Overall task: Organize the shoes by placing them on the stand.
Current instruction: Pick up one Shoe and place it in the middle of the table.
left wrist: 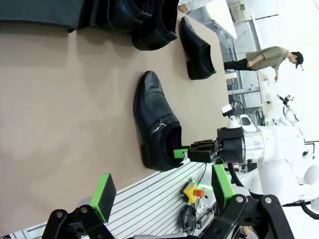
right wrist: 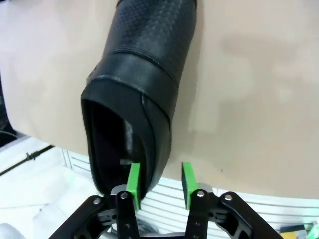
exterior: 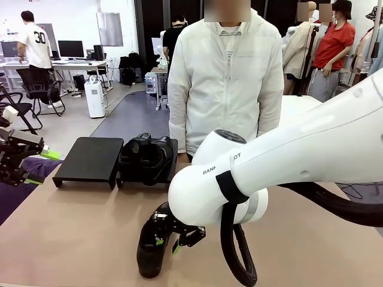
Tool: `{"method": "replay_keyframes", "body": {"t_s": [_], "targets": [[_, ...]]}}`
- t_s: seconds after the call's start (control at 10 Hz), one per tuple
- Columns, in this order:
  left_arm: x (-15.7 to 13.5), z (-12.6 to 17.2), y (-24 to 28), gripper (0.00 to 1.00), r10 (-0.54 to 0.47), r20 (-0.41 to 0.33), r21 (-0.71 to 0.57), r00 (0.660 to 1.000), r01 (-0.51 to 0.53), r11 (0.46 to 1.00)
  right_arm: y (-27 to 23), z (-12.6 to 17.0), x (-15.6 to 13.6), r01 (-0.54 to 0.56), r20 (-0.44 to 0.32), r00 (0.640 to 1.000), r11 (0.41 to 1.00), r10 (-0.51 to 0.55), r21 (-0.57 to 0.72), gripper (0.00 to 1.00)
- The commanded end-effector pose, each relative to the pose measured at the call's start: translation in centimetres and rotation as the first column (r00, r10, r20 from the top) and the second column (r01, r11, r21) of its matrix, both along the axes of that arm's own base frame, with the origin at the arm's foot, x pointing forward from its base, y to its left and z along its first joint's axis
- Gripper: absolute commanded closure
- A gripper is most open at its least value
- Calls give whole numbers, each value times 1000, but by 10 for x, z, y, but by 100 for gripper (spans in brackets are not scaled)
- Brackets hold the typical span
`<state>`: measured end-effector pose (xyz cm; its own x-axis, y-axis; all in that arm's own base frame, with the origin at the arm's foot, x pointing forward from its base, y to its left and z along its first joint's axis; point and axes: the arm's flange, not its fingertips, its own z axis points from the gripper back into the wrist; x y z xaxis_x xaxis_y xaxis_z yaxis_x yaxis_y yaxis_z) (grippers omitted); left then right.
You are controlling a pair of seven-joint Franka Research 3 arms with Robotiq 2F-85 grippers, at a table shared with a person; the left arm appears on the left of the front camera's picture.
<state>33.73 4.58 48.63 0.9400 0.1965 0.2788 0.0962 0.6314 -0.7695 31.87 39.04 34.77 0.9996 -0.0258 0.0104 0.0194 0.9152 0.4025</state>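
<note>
The fingers point(left wrist: 103, 195) of the left gripper point(left wrist: 162, 193) stand wide apart above the table point(exterior: 90, 239), holding nothing. Next comes the left stand point(exterior: 90, 156), then the right stand point(exterior: 143, 181) carrying two shoes point(exterior: 146, 154). The right gripper point(right wrist: 160, 180) has its fingers point(right wrist: 133, 180) partly apart. They straddle the heel rim of a shoe point(right wrist: 144, 64) at the table's near edge, the outer pad point(right wrist: 188, 180) clear of the leather.

Front camera across table point(exterior: 72, 230) toward person point(exterior: 227, 89); 2 wrist cameras, right closest; 1 shoe point(right wrist: 144, 69) apparently common to all.
</note>
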Motion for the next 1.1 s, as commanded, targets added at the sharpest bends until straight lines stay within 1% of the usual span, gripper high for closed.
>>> {"method": "replay_keyframes", "body": {"t_s": [0.0,0.1,0.2,0.3,0.4,0.5,0.6,0.7,0.8,0.9,1.0], "targets": [[-1,0,3,0,-15,9,5,1000,15,1000,-35,39,-16,-115,-4,993,992,115,61,0],[-1,0,3,0,-15,9,5,1000,15,1000,-76,69,-26,-147,-10,989,982,150,119,0],[-1,0,3,0,-15,9,5,1000,15,1000,-137,96,-29,-131,-12,991,984,133,122,0],[-1,0,3,0,-15,9,5,1000,15,1000,-192,113,-30,-256,-40,962,945,270,203,0],[-1,0,3,0,-15,9,5,1000,15,1000,-246,125,-27,-250,-41,963,941,266,227,0],[-1,0,3,0,-15,9,5,1000,15,1000,-300,136,-26,-349,-20,920,843,391,409,0],[-1,0,3,0,-15,9,5,1000,15,1000,-354,139,-21,-210,-11,961,754,277,623,0],[-1,0,3,0,-15,9,5,1000,15,1000,-387,133,-17,-117,-26,981,695,191,709,0],[-1,0,3,0,-15,9,5,1000,15,1000,-404,123,-16,-14,-33,998,674,57,739,0],[-1,0,3,0,-15,9,5,1000,15,1000,-409,114,-17,-27,-9,999,661,51,750,0],[-1,0,3,0,-15,9,5,1000,15,1000,-402,107,-17,9,1,1000,682,-15,731,0]]}}
